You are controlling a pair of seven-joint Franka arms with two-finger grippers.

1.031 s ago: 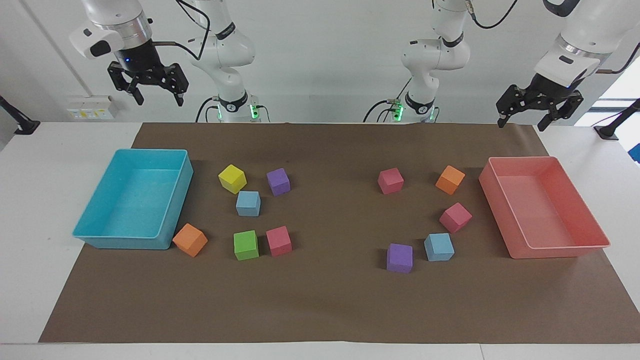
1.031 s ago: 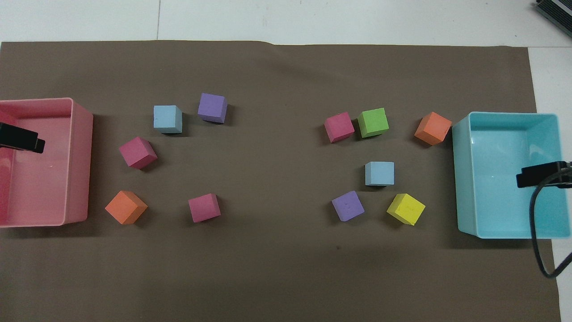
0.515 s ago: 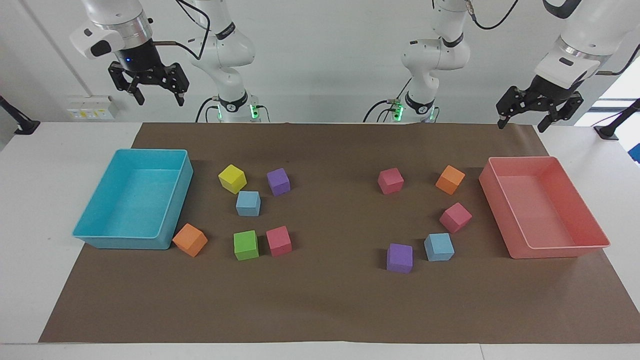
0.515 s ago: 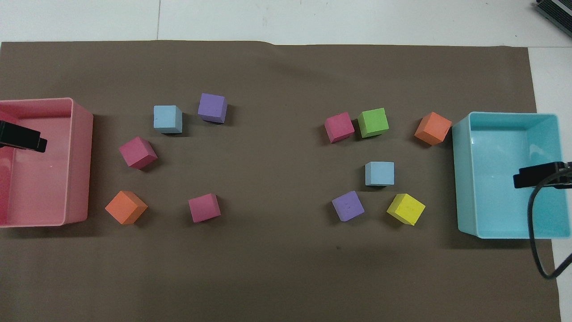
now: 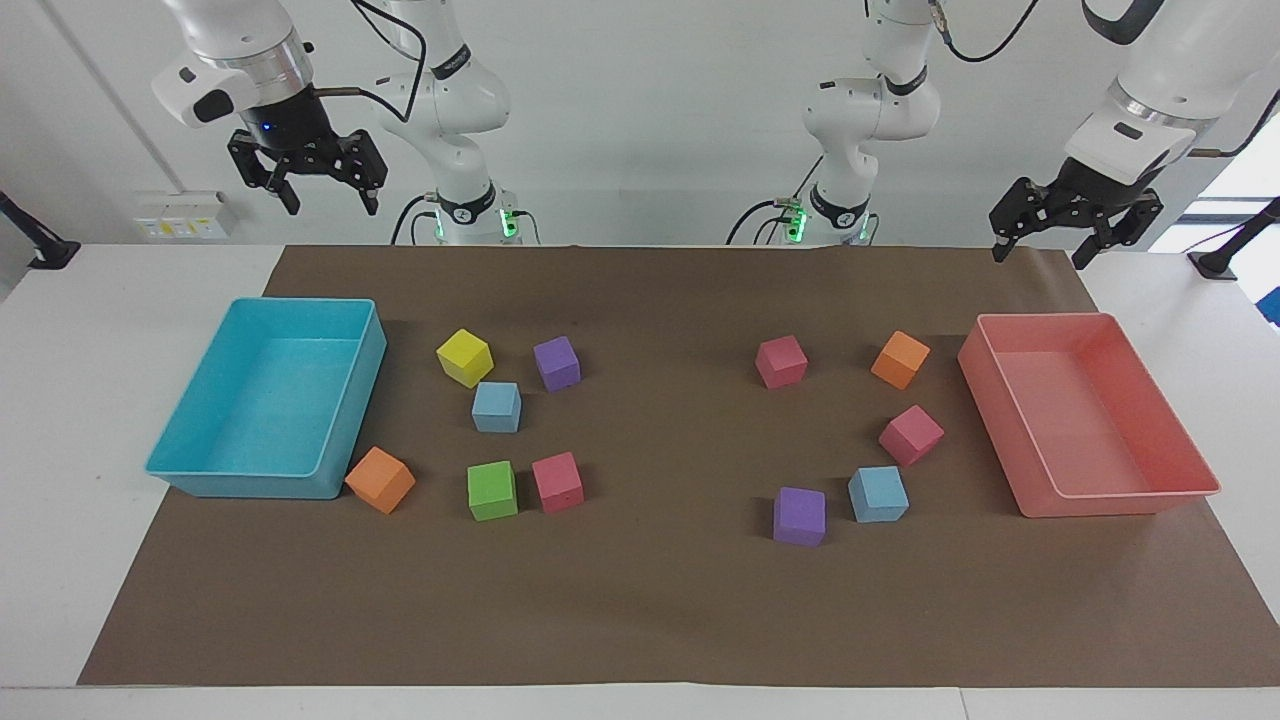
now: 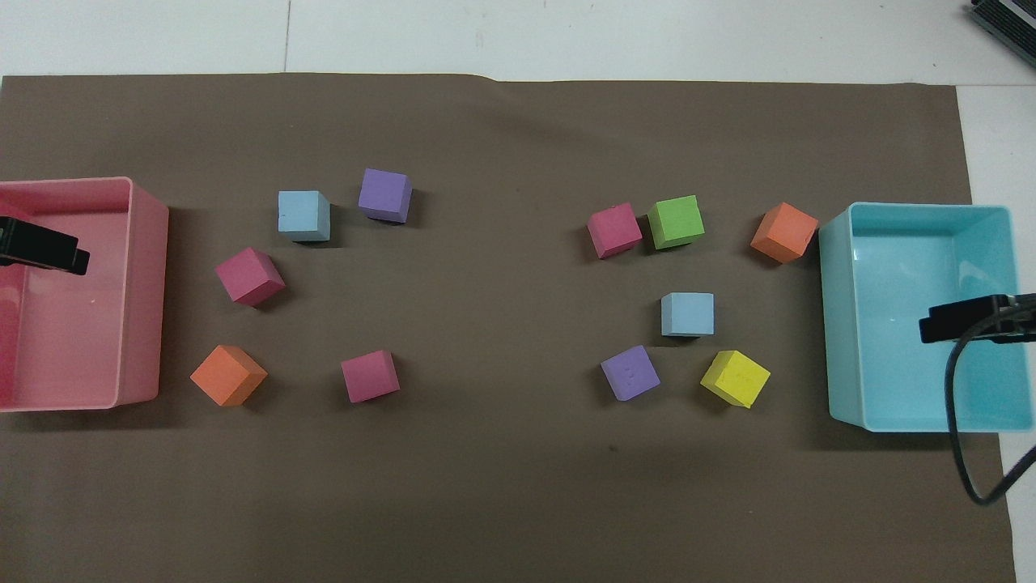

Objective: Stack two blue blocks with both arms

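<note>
Two light blue blocks lie on the brown mat. One blue block (image 5: 496, 407) (image 6: 687, 314) sits among the cubes toward the right arm's end, between a yellow cube and a green cube. The other blue block (image 5: 878, 494) (image 6: 303, 215) sits toward the left arm's end, beside a purple cube. My right gripper (image 5: 332, 205) (image 6: 963, 318) is open and empty, raised high over the turquoise tray. My left gripper (image 5: 1040, 255) (image 6: 48, 251) is open and empty, raised high over the pink tray.
A turquoise tray (image 5: 180, 470) stands at the right arm's end and a pink tray (image 5: 1120, 495) at the left arm's end. Yellow (image 5: 465, 357), green (image 5: 492, 490), orange (image 5: 380, 480), pink (image 5: 558, 482) and purple (image 5: 800, 516) cubes lie around the blue blocks.
Both raised grippers have drifted slightly toward the middle of the table. The blocks have not moved.
</note>
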